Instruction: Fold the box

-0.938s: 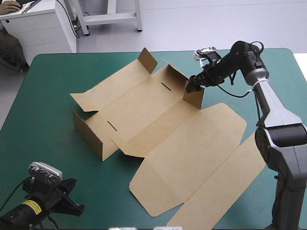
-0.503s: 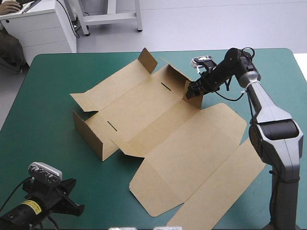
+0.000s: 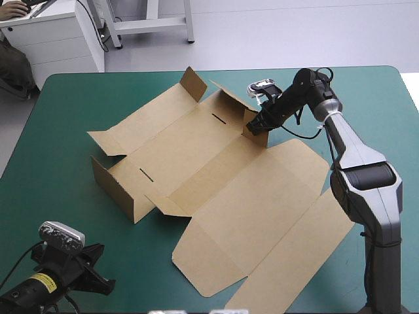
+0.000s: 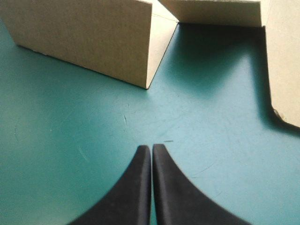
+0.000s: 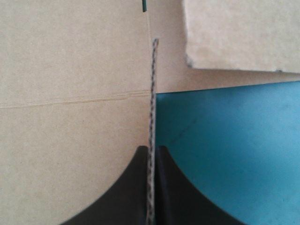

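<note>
Box: plain brown board, unprinted, with two thin dark slots. Cut edge at the right gripper: fine dark-and-pale banding. Cover: teal-green, with faint pale scratches by the left gripper. Fingers black on both. Yellow label at the table's 7 o'clock. Right arm, 3 o'clock: grey and black.

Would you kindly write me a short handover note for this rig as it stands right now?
Left gripper: shut, empty, above the teal-green table cover, with the box's near corner ahead of it.
Right gripper: shut on a raised end flap of the brown cardboard box.
Done: short walls partly raised at both ends.
Left: long side panel and lid lie flat; walls untucked.
</note>
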You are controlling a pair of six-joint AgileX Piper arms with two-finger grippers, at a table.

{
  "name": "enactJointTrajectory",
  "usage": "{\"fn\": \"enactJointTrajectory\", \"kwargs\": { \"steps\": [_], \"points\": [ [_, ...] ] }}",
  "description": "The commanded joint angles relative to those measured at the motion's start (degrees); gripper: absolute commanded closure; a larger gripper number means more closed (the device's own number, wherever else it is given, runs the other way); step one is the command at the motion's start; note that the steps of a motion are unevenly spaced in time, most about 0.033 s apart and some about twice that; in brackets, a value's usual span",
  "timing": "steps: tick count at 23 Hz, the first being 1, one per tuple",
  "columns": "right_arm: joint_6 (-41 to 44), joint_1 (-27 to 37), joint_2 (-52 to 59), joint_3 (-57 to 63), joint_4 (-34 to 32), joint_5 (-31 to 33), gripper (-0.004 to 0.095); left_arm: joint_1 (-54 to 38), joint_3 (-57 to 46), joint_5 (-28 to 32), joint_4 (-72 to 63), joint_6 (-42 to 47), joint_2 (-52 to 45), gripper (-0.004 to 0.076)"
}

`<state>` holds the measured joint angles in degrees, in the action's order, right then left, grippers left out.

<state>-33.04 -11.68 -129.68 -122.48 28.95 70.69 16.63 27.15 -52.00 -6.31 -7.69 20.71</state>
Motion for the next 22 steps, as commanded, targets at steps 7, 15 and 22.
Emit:
{"fn": "enactJointTrajectory", "kwargs": {
  "steps": [7, 15, 22],
  "points": [
    [-20.1, -2.6, 4.3, -12.6, 2.4, 1.1, 0.0928, 0.1, 8.3, 4.6, -2.7, 0.1, 0.5, 0.0731],
    [-40.9, -9.5, 4.4, -13.0, 2.3, 0.9, 0.0928, 0.1, 13.7, 4.6, -2.7, 0.1, 0.5, 0.0731],
    [-40.7, -10.7, 4.4, -13.0, 2.7, 1.0, 0.0928, 0.1, 13.7, 4.6, -2.7, 0.1, 0.5, 0.0731]
  ]
}}
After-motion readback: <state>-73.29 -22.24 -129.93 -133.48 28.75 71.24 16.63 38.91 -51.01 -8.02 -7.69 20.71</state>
